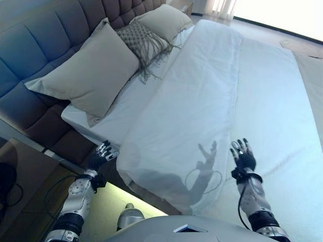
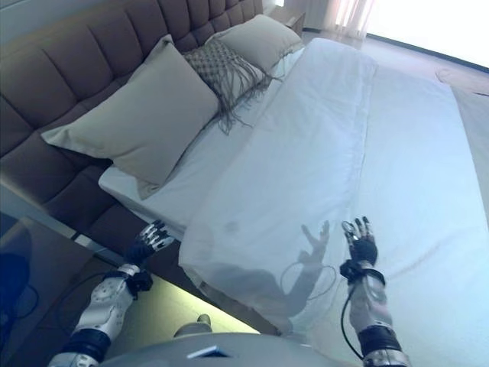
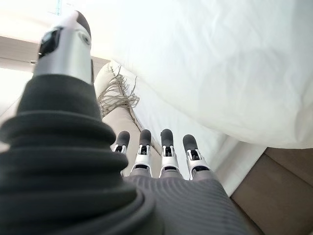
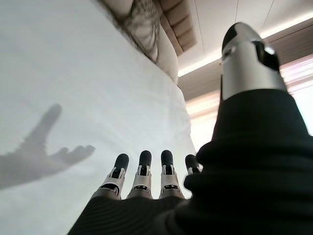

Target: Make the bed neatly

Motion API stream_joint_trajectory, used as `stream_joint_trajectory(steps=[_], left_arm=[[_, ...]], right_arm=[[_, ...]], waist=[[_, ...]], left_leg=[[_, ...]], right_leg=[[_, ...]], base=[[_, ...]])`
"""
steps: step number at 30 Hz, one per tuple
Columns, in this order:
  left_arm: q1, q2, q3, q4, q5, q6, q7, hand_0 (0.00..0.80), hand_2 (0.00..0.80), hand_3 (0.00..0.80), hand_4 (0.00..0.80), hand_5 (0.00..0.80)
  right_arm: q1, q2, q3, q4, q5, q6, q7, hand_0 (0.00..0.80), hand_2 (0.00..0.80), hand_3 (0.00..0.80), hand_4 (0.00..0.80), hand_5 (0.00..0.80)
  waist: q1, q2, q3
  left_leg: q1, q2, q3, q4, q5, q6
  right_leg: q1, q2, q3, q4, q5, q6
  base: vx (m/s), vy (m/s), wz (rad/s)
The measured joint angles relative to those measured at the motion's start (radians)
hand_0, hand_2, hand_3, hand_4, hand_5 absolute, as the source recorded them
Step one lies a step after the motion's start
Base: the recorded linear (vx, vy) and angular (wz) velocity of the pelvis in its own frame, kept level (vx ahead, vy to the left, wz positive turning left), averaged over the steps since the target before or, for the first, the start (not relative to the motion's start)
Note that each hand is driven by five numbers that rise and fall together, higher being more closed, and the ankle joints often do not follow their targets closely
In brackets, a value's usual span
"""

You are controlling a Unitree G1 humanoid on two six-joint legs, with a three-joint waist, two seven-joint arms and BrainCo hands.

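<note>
A white duvet [image 1: 202, 101] lies over the bed, folded back on itself along the middle, with its near corner [image 1: 126, 166] hanging at the bed's edge. The bare white sheet [image 1: 121, 108] shows between the duvet and the pillows. My left hand [image 1: 101, 154] is open, off the bed's near corner, just short of the duvet's edge and holding nothing; it also shows in the left wrist view [image 3: 156, 152]. My right hand [image 1: 244, 154] is open with straight fingers above the duvet, holding nothing; it also shows in the right wrist view [image 4: 146, 169].
A large beige pillow [image 1: 91, 70], a fringed grey cushion [image 1: 144, 40] and a second beige pillow [image 1: 164, 20] lean on the brown tufted headboard [image 1: 35, 45]. A dark bedside table [image 1: 20, 171] stands at the lower left. Pale floor [image 1: 303, 48] lies beyond the bed.
</note>
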Motion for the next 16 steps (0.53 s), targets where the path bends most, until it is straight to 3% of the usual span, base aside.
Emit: stream_joint_trajectory(steps=[4,16], left_arm=[[0.008,-0.002,0.002,-0.01,0.0,0.0,0.001,0.0,0.0,0.0,0.0,0.0],[0.015,-0.013,0.003,-0.019,0.0,0.001,0.007,0.0,0.0,0.0,0.0,0.0]], right_arm=[[0.034,0.013,0.023,0.0,-0.025,0.041,-0.007,0.0,0.0,0.0,0.0,0.0],[0.05,-0.012,0.022,0.0,-0.025,0.041,-0.007,0.0,0.0,0.0,0.0,0.0]], waist=[[-0.004,0.004,-0.001],[-0.006,0.02,-0.003]], left_leg=[[0.001,0.001,0.004,0.0,0.0,0.0],[0.013,0.003,0.008,0.0,-0.003,-0.002]], right_leg=[[0.0,0.0,0.003,0.0,0.0,0.0],[0.001,0.002,0.015,0.0,0.0,0.0]], base=[[0.0,0.0,0.0],[0.008,-0.006,-0.02]])
